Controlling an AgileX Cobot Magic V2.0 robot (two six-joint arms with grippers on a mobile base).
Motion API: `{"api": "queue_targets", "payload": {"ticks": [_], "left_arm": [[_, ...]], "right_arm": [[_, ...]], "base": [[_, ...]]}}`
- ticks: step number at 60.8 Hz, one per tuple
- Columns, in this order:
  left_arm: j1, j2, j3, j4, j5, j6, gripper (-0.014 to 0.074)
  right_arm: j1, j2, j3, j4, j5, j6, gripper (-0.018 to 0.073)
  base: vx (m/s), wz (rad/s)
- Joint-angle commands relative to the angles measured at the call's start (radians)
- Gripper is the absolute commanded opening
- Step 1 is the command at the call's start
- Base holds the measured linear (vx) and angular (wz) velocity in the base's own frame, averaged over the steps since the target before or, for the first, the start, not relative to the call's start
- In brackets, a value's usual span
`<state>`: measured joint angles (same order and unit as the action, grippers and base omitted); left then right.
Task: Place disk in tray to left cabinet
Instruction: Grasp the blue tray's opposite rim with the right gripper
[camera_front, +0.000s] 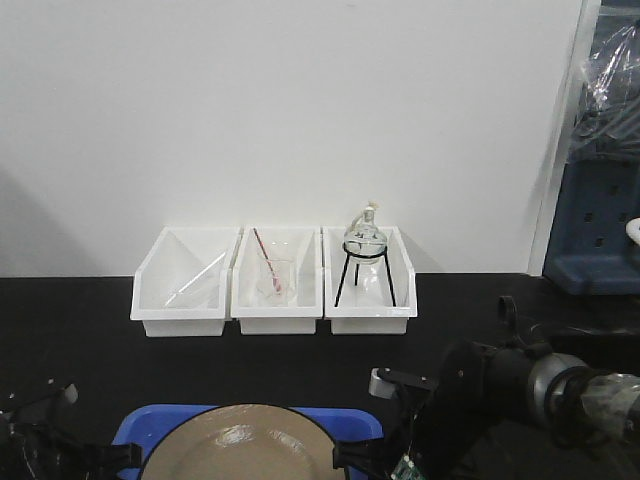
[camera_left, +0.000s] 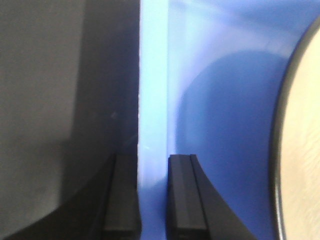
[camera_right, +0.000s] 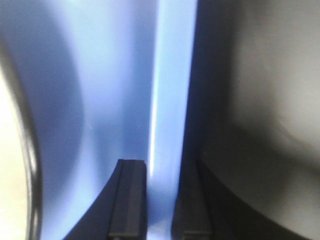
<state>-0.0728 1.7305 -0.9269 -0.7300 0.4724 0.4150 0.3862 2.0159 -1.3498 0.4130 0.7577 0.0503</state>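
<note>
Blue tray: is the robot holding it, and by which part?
Yes: the tray, by its side rims, left tool on the left, right tool on the right. The disk lies inside.

glossy disk (camera_front: 240, 445), smooth plastic tray (camera_front: 345, 420)

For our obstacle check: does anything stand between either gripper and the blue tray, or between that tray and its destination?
Nothing visible: the left gripper and right gripper each clamp a rim of the tray, with the disk inside, clear of them. The left cabinet is out of view, so that path cannot be judged.
</note>
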Motion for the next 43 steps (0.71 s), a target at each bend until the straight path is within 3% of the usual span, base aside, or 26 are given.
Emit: {"api": "queue_targets", "payload": {"ticks": [1, 27, 43], "left_arm": [[-0.024, -0.059, -0.054, -0.091, 0.095, -0.018, -0.0001], [-0.024, -0.067, -0.062, -0.097, 0.149, -0.045, -0.0001], [-0.024, -0.124, -0.062, -0.092, 0.067, -0.04, -0.0001]], "right_arm": [[0.018, -0.095, -0.034, 0.125, -0.027, -0.002, -0.0006], [-0.098, -0.194, -0.034, 0.141, 0.038, -0.009, -0.0006], [-0.096, -0.211, -0.033, 0.138, 0.021, -0.05, -0.0006]], "base": [[0.0, 0.0], [0.0, 0.0], [0.0, 0.0]]}}
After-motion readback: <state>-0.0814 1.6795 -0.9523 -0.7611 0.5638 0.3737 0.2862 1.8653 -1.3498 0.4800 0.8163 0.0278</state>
